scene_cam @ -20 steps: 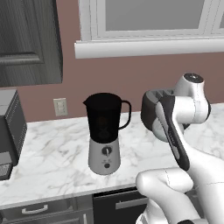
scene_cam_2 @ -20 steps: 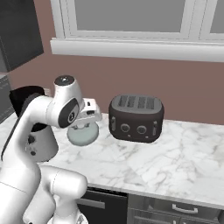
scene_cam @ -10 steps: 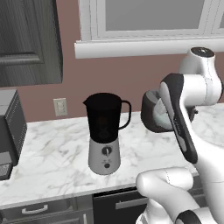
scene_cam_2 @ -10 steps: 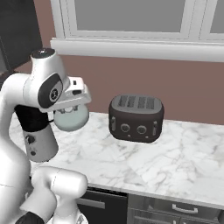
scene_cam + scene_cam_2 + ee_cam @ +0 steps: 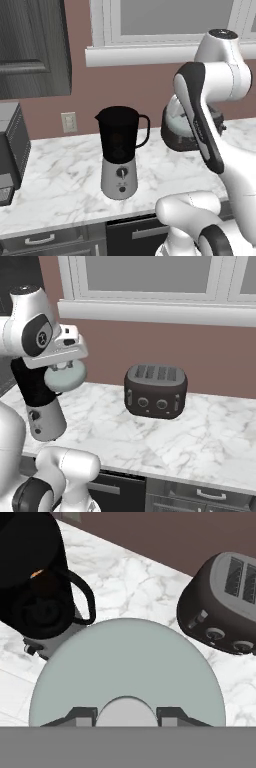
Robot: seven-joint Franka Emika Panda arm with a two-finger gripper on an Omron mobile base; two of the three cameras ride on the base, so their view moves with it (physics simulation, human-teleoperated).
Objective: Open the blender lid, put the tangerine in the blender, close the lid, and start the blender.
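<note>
Gripper [image 5: 126,716] clenched on blender lid [image 5: 125,672] knob, lid held up in air btwn blender [image 5: 119,150] at left & toaster [image 5: 155,390] at right. Jar uncovered; orange bit inside, prob tangerine [image 5: 36,574].

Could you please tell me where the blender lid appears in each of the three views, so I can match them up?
Left base view: blender lid right of centre, mostly behind the arm, in front of the toaster.
Right base view: upper left, under the gripper, at the right side of the blender jar.
Hand view: large disc at lower centre.
Shared landmark: the toaster.
</note>
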